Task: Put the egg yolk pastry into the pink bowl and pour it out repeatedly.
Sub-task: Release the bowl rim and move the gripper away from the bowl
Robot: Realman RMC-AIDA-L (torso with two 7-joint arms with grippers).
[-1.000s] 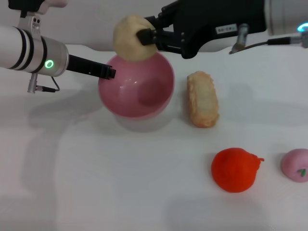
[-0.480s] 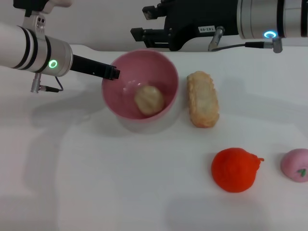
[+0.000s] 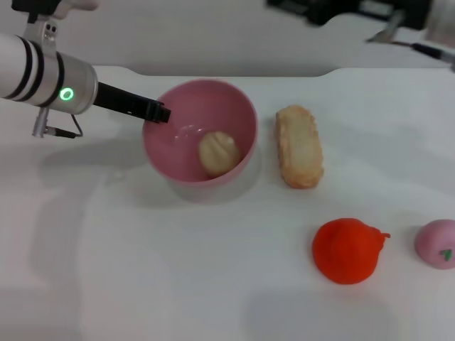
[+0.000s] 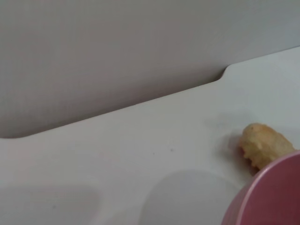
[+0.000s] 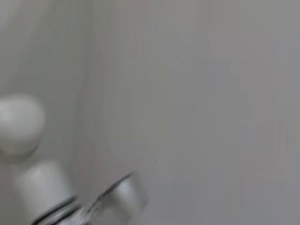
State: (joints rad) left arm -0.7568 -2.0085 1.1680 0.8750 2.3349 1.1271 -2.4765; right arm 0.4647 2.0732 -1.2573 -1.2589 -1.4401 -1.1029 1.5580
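Head view: egg yolk pastry [image 3: 218,151] inside pink bowl [image 3: 238,117], left of centre, resting on the bottom. Left gripper [image 3: 158,111] at the bowl's left rim, closed on the rim. Right gripper at the upper right edge, blurred, jaws not possible to tell. Long bread [image 3: 299,145] just right of the bowl, apart from it.

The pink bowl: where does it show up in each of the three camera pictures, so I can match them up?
Head view: the pink bowl is held left of centre above the white table, with the egg yolk pastry inside and the left gripper at its rim.
Left wrist view: only a slice of its rim, in the lower right corner.
Right wrist view: not in it.
Shared landmark: the long crusty bread beside the bowl, also in the left wrist view.
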